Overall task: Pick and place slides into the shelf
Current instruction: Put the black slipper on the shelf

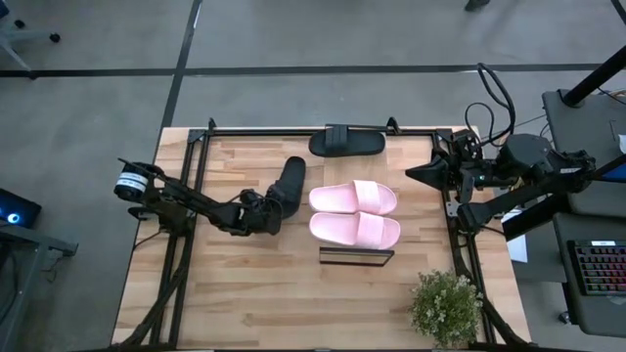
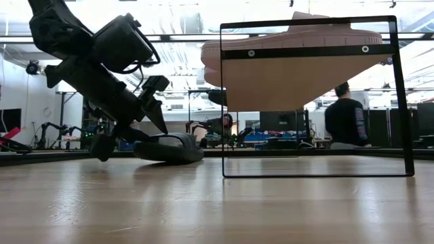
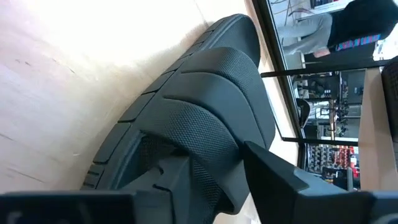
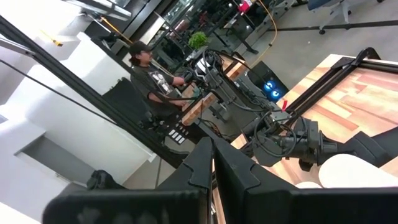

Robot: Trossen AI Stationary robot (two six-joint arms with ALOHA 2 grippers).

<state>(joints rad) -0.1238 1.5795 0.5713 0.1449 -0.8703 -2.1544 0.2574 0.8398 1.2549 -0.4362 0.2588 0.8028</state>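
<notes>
The left gripper sits at the black slide, at 9 o'clock from the 2 pink slides on the shelf. Its fingers straddle the strap; whether they grip, I cannot tell. The slide looks light, rubbery and flexible, so the strap is the best hold. The right gripper, clenched, waits at 3 o'clock.

Level view across the wooden surface. The left end effector descends from the upper left, tips down at a black slide lying flat on the surface; whether its fingers grip the slide cannot be told. Right of the end effector and nearer the camera stands the shelf, a thin black frame carrying a plank, with a pink slide on top, well above the end effector's tips. Beyond the surface, a person in dark clothing stands behind the frame, another person farther left.
</notes>
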